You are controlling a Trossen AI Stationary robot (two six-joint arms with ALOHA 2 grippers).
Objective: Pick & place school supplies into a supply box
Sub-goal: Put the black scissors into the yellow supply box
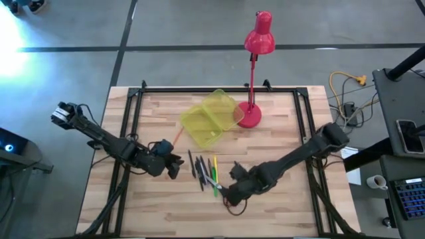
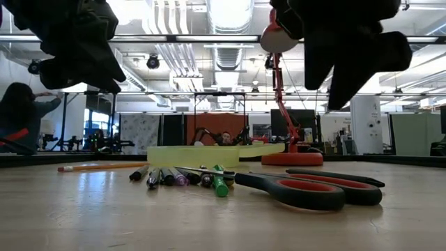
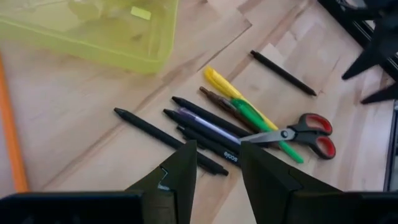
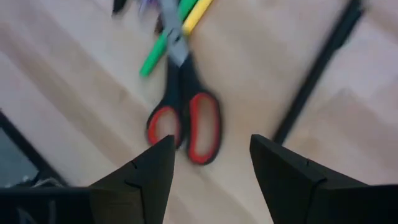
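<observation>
Several pens and pencils [image 1: 204, 172], dark, green and yellow, lie side by side on the table between the two grippers. The red-handled scissors [image 4: 183, 118] lie flat beside them, blades over the green pen [image 3: 264, 124]. One black pen [image 3: 283, 73] lies apart. An orange pencil [image 2: 97, 166] rests near the translucent yellow-green box [image 1: 209, 118], which stands open. My left gripper [image 3: 217, 158] is open and hovers left of the dark pens. My right gripper [image 4: 211, 152] is open, above the scissors' handles, touching nothing.
A red desk lamp stands with its round base [image 1: 249, 116] at the far side, touching the box's right end. A black frame [image 1: 199, 88] runs around the table's edges. Bare wood [image 1: 279, 139] lies right of the pens. People show in the room behind.
</observation>
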